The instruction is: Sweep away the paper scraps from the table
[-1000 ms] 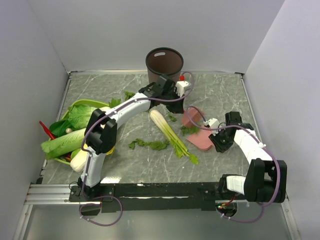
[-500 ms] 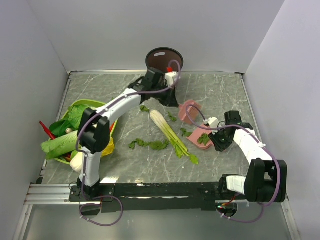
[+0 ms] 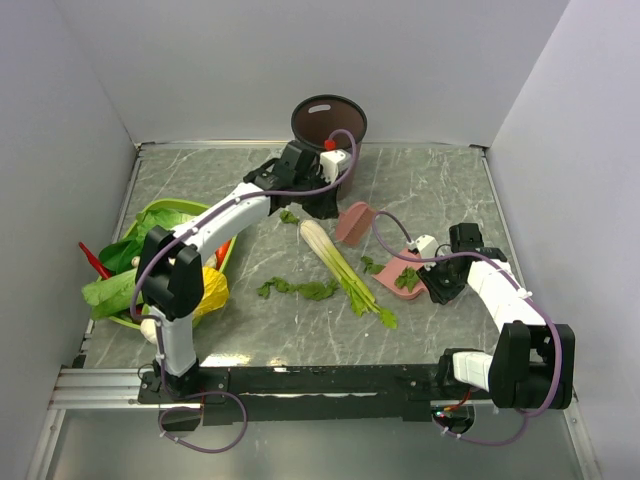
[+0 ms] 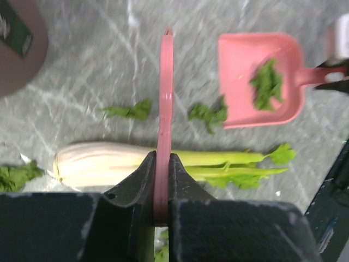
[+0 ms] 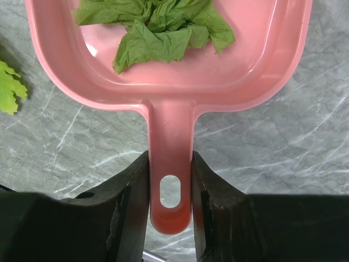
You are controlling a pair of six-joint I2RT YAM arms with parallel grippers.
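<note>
Grey table (image 5: pixel 272 142) bears paper scraps (image 5: pixel 163 38) in the dustpan (image 5: pixel 180 87) beyond right fingers (image 5: pixel 126 213).

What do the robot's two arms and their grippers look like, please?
Both the left arm and the right arm have white links joined by black joints, with thin purple cables running along them. The left gripper and the right gripper have black, wedge-shaped fingers.

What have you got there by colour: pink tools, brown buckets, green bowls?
Pink tools: 2, a dustpan and a brush
Brown bucket: 1
Green bowl: 1
Total: 4
</note>
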